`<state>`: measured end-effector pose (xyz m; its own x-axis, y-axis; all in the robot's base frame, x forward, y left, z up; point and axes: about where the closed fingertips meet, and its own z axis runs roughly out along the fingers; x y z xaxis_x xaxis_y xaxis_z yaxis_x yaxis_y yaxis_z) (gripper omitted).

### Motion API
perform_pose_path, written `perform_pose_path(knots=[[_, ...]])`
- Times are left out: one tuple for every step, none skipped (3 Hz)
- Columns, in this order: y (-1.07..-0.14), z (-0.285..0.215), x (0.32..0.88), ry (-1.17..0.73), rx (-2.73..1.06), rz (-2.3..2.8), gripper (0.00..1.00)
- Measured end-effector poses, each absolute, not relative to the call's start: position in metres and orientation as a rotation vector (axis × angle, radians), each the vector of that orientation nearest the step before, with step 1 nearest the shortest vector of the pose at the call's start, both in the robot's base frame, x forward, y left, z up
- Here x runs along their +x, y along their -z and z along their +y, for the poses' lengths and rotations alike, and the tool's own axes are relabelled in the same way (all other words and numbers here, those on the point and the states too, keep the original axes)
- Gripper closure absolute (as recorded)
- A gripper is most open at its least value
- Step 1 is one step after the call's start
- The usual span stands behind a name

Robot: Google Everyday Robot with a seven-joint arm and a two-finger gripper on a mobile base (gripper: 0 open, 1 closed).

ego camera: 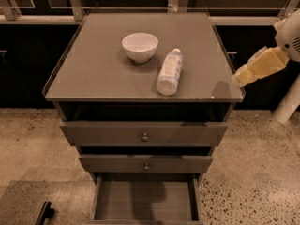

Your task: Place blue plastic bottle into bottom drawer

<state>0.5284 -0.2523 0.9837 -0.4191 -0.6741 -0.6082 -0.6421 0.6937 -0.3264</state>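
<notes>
My cream-coloured gripper [240, 77] is hovering empty-handed, though I cannot tell how far it is opening. The pale-blue clear plastic bottle [169, 72] is lying leftward, ungrasped, and the grey-brown bottom drawer [145, 201] is standing open below-left, ready to receive it.

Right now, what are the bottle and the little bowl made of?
The blue plastic bottle, lying on its side, looks like clear bluish plastic: see-through, with a white cap. The white bowl seems glazed ceramic, maybe plastic; it is smooth and evenly white. The pincer hangs beside the right edge of the cabinet top, touching neither.
</notes>
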Motion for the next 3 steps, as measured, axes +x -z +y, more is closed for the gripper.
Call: perform_pose_path(knots=[[-0.966,-0.235,0.545,-0.059,-1.004,2.140,0.00],[-0.947,-0.205,0.570,-0.159,-1.074,2.123,0.00],[-0.930,-0.171,0.595,-0.248,-1.153,2.106,0.00]])
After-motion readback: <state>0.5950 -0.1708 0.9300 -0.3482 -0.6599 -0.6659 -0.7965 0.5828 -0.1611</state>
